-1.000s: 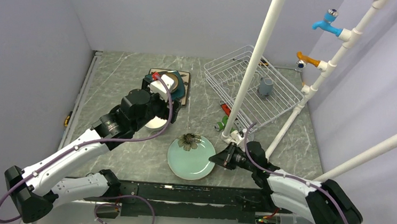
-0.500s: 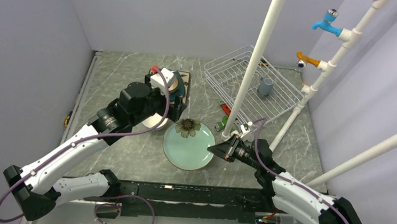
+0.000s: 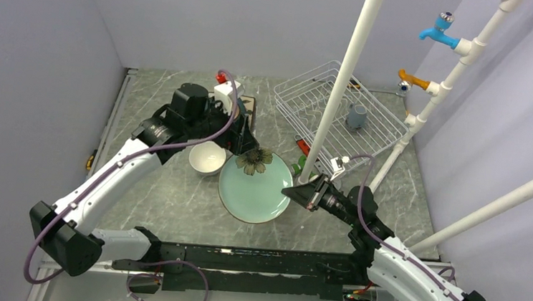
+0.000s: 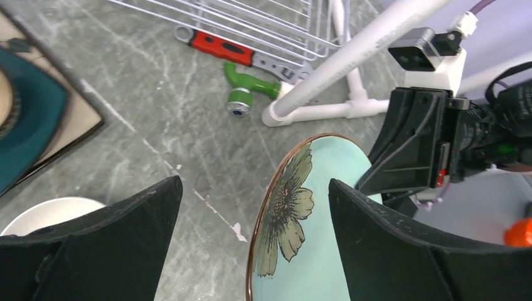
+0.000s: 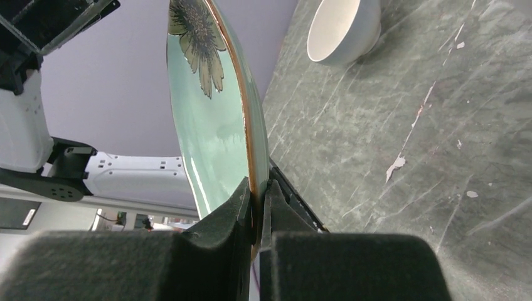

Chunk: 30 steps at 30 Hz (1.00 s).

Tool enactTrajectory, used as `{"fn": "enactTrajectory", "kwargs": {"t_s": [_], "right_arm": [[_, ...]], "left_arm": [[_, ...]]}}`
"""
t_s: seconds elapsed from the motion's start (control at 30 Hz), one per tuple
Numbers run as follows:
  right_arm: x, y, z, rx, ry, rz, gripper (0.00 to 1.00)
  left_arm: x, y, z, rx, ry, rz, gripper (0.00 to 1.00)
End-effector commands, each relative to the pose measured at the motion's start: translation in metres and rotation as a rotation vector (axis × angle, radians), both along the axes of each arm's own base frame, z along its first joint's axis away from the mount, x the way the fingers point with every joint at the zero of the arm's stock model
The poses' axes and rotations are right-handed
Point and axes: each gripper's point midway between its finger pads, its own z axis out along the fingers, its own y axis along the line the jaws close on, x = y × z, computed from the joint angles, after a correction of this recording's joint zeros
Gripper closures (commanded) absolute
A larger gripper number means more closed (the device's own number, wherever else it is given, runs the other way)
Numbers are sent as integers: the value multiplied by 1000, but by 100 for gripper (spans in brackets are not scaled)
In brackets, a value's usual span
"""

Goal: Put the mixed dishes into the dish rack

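Note:
The mint-green round plate [image 3: 254, 193] with a flower print is lifted off the table and tilted slightly. My right gripper [image 3: 295, 194] is shut on its near-right rim; the right wrist view shows both pads clamping the brown edge of the plate [image 5: 210, 119]. My left gripper [image 3: 244, 151] is open and straddles the plate's far rim [image 4: 279, 216], with one finger [image 4: 113, 244] on each side and not touching. A white bowl [image 3: 207, 158] sits on the table left of the plate. The dish rack [image 3: 376, 134] stands at the back right with a small grey mug [image 3: 356, 116] inside.
A teal square plate [image 4: 28, 119] lies on a cream square plate [image 4: 78, 125] behind the left gripper. A red wrench [image 4: 226, 47] and a green item [image 4: 248, 94] lie by the rack's front. A white pipe post [image 3: 336, 91] rises beside the plate and rack.
The right gripper raised the plate from flat to tilted. The left arm swung forward over the plate's far rim, uncovering the white bowl.

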Motion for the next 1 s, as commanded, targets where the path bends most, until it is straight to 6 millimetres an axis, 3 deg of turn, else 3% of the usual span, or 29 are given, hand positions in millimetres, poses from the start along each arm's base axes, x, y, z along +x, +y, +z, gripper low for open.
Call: {"fn": "enactTrajectory", "kwargs": {"t_s": [0.0, 0.07, 0.33, 0.43, 0.63, 0.77, 0.93, 0.97], "right_arm": [[0, -7, 81, 129, -224, -34, 100], [1, -8, 85, 114, -243, -43, 100], [0, -11, 97, 114, -277, -53, 100], [-1, -12, 100, 119, -282, -55, 100], [-2, -11, 102, 107, -296, -44, 100], [-3, -11, 98, 69, -295, -32, 100], [-7, -9, 92, -29, -298, 6, 100], [-7, -9, 94, -53, -307, 13, 93]], "left_arm": [[-22, -24, 13, -104, 101, -210, 11], [-30, -32, 9, -129, 155, -284, 14], [-33, -42, -11, -127, 260, -361, 16], [-37, -45, -11, -143, 269, -401, 29], [-39, -47, -10, -152, 263, -433, 75], [-42, -48, -7, -168, 256, -449, 100], [-44, -48, -4, -177, 243, -464, 100], [-46, -49, -2, -187, 236, -471, 100]]}}
